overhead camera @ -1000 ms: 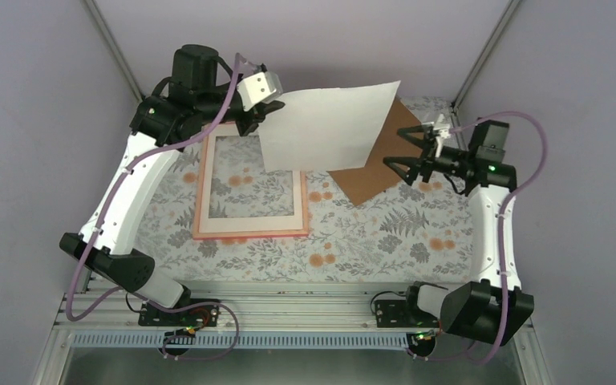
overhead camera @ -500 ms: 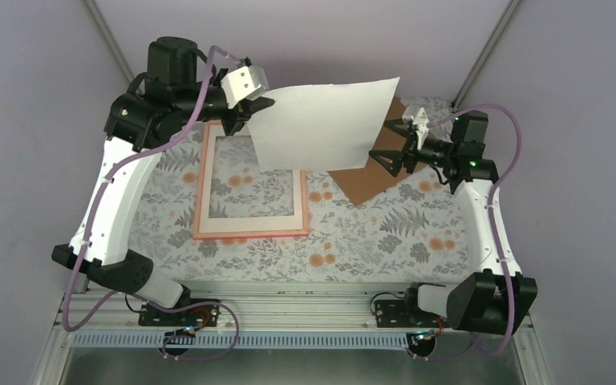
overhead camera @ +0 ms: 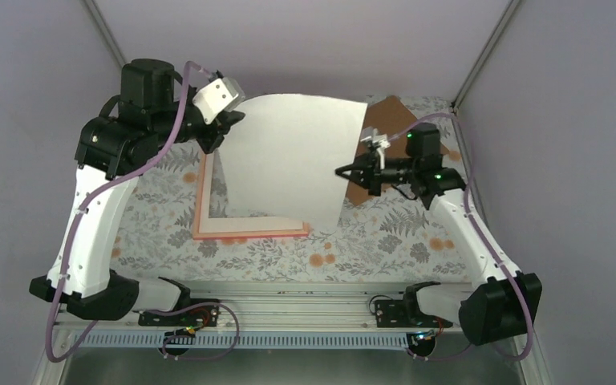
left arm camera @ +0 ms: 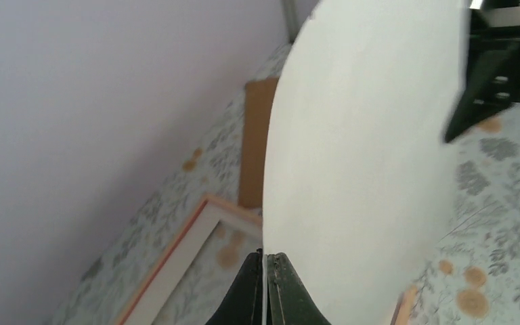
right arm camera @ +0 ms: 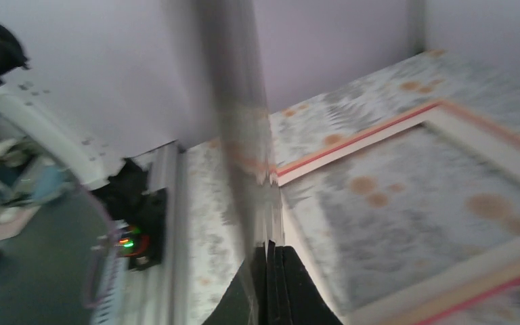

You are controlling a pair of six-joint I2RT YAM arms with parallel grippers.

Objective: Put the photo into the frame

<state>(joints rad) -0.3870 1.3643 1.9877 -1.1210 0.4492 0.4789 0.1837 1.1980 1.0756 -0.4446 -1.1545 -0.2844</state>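
The photo (overhead camera: 289, 160) hung in the air above the surface (overhead camera: 385, 241), its white reverse toward the overhead camera, slightly bowed and gripped at two opposite sides. The left end effector (overhead camera: 223, 131) was pinched tight on the sheet's far-left corner. The left wrist view showed its two dark fingers (left arm camera: 247, 291) pressed together with the paper's edge between them. The right end effector (overhead camera: 343, 171) was closed on the sheet's right edge about midway down. From the right wrist camera the print appeared edge-on, as a blurred band rising out of the closed fingertips. Beneath the sheet the frame (overhead camera: 241, 235) lay flat on the floral-cloth surface, its pink rail showing along the near and left sides. A white border mat (overhead camera: 245, 223) lay inside it, and the sheet's lower part hid the frame's right half from above. A brown backing board (overhead camera: 391, 111) lay flat at the far right, partly hidden behind the photo and the right arm.
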